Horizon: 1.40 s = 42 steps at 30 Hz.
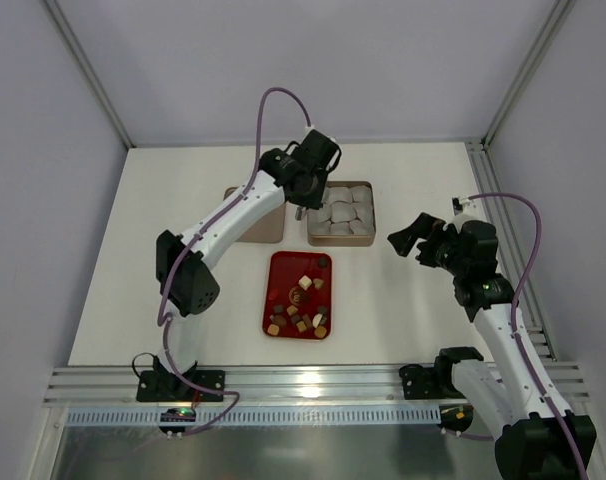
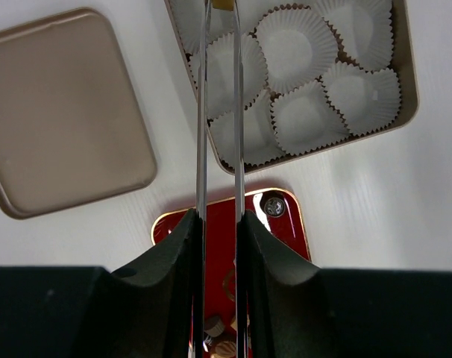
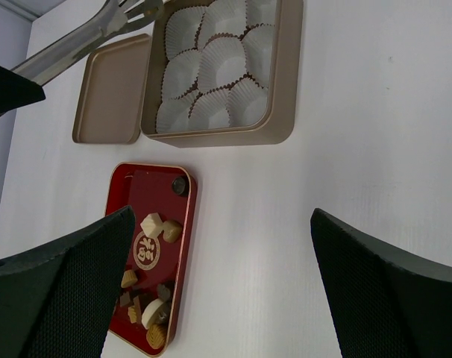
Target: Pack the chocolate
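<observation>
The chocolate (image 1: 301,300) is several small brown, tan and cream pieces lying in a red tray (image 1: 271,262). The same pieces (image 3: 151,224) show in the right wrist view. One dark round piece (image 2: 273,205) sits alone in a tray corner. My left gripper (image 1: 305,190) (image 2: 218,220) is shut on metal tongs (image 2: 202,112) (image 3: 84,37). The tongs' tips hang over the left side of a gold box (image 1: 341,240) lined with white paper cups (image 2: 297,48). A small tan bit shows between the tips; I cannot tell what it is. My right gripper (image 1: 415,240) (image 3: 222,216) is open with nothing in it, right of the box.
The box's gold lid (image 2: 62,104) (image 3: 107,89) lies flat to the left of the box, partly under my left arm in the top view. Metal rails run along the table's near and right edges (image 1: 503,250).
</observation>
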Tool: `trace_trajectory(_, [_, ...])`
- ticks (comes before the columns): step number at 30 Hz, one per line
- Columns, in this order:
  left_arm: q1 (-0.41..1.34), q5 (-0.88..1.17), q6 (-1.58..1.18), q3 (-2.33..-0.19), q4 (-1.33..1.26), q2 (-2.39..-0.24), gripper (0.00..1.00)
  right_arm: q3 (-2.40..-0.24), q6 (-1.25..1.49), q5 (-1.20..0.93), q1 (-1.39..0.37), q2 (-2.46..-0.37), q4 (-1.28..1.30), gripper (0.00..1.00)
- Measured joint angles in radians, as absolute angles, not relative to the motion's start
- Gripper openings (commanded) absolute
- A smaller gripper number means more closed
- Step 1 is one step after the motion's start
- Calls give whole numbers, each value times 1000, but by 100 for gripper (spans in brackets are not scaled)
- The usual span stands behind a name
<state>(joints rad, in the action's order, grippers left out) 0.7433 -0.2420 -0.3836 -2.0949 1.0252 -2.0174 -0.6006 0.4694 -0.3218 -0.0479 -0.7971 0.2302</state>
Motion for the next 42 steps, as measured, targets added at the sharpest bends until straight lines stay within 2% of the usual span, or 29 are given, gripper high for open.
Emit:
trace_trajectory(7, [725,-247,-376,-2101,1030,-2082,17,-601,469,-327,-48,-796,237,100])
trace_trajectory(29, [721,-273,-356,-2108,1030,-2116,34,-601,469,-329,-48,-796,241,100])
trace_trajectory(42, [720,-271,-353,-2142,1046,-2116,34,-601,469,-329,-48,-796,241,100])
